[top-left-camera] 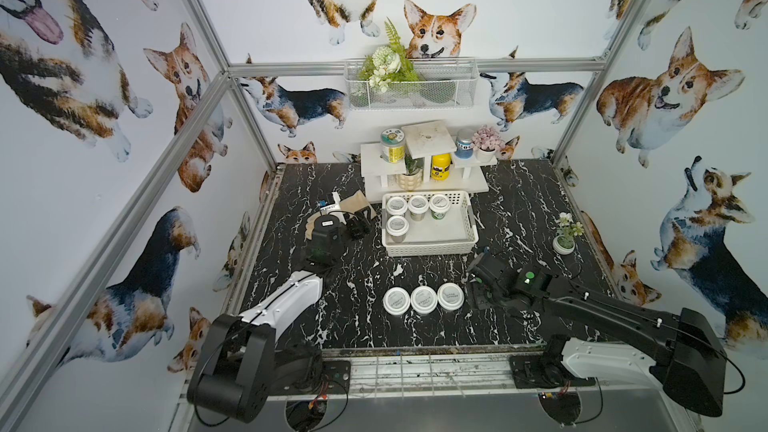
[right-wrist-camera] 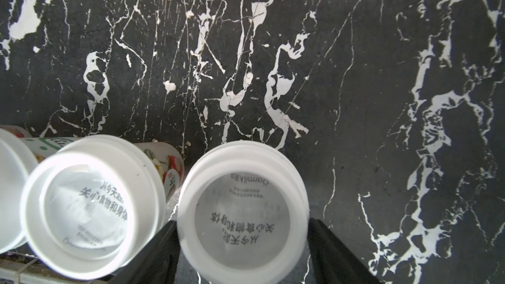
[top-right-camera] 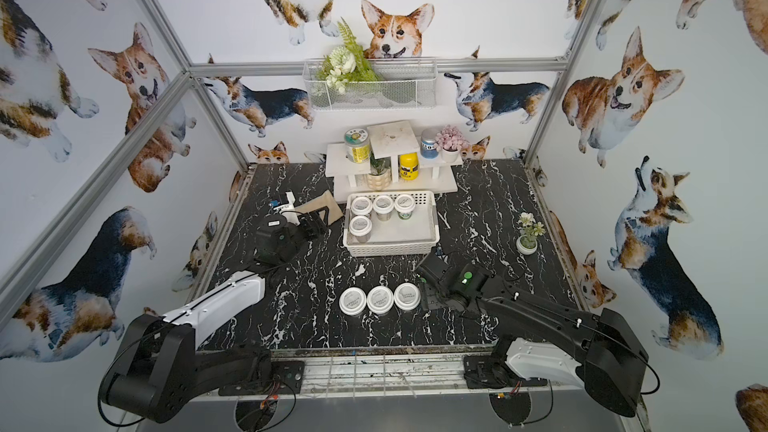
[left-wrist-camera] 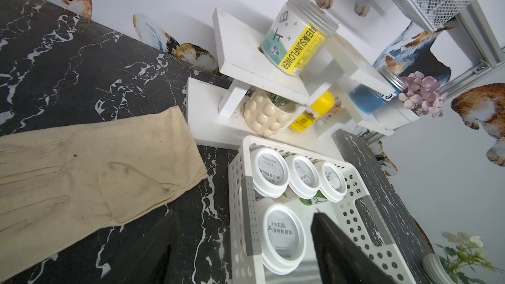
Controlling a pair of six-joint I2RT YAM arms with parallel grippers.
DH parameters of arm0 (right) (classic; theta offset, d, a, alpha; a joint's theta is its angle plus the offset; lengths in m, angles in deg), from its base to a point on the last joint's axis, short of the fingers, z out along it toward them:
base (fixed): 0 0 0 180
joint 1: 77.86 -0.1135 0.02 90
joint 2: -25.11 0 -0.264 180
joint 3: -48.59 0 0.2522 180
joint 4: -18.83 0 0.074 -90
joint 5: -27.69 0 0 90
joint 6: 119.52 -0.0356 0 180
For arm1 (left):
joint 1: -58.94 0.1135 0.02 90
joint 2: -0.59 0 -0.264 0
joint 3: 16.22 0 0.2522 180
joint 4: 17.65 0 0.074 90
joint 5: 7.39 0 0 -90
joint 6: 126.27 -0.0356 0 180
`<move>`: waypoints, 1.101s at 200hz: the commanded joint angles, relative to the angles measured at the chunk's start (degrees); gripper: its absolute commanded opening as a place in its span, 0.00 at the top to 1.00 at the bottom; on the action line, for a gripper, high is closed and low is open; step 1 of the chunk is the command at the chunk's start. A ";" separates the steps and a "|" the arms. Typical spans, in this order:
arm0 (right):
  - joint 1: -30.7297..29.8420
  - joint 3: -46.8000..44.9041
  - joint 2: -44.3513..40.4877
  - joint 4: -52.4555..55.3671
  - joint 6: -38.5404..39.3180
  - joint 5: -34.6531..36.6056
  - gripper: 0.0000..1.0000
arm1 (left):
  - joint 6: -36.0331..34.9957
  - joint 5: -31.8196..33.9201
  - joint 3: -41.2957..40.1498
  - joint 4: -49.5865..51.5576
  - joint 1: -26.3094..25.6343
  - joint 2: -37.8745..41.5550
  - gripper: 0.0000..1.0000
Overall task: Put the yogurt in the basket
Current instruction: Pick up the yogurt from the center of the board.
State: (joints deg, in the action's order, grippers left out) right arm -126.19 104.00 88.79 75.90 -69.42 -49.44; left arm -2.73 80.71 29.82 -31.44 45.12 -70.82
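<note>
Right pincer straddles a white-lidded yogurt jar, rightmost of three rowed near the worktop's front edge; whether it pinches cannot be told. Farther back, left pincer hangs spread and empty beside the basket holding four more jars.

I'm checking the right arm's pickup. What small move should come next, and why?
Probably close the right hand on the yogurt jar at the row's end nearest it. Its fingers flank the lid, though a firm grip isn't evident. Four jars are in the basket; three wait on the table.
</note>
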 commanded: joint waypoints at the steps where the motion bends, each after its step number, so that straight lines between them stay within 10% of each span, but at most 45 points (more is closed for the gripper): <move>1: -0.07 0.94 0.04 1.25 -0.18 1.47 0.20 | -0.22 -0.39 0.21 -1.08 0.11 0.08 0.19; 220: 0.33 7.92 2.70 6.29 1.51 3.56 0.31 | -0.23 -0.39 0.31 -0.91 0.11 -0.04 0.19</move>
State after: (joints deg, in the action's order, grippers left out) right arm -125.84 110.39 91.50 79.59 -68.31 -47.32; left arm -2.75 80.71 29.82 -31.44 45.12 -70.82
